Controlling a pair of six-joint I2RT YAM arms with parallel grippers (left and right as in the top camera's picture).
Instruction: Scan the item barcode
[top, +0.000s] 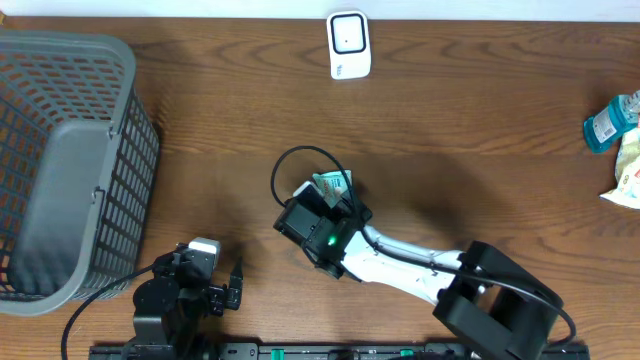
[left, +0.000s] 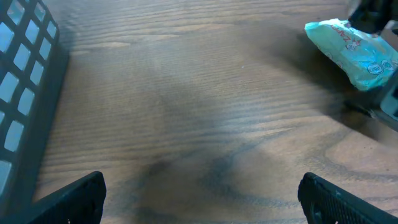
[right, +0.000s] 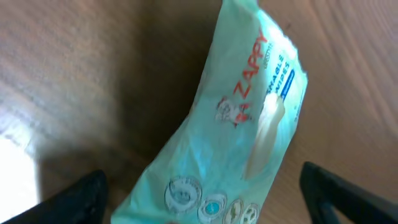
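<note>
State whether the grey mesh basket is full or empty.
Empty, as far as visible: the basket shows a bare grey floor from overhead, with nothing lying on it. Its left edge is cropped.

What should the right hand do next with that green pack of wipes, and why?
Probably close the right hand on the wipes pack. Its fingers stand open on either side of the pack, which lies ungripped on the table. The white device that looks like the scanner sits at the far edge, so the pack needs lifting.
</note>
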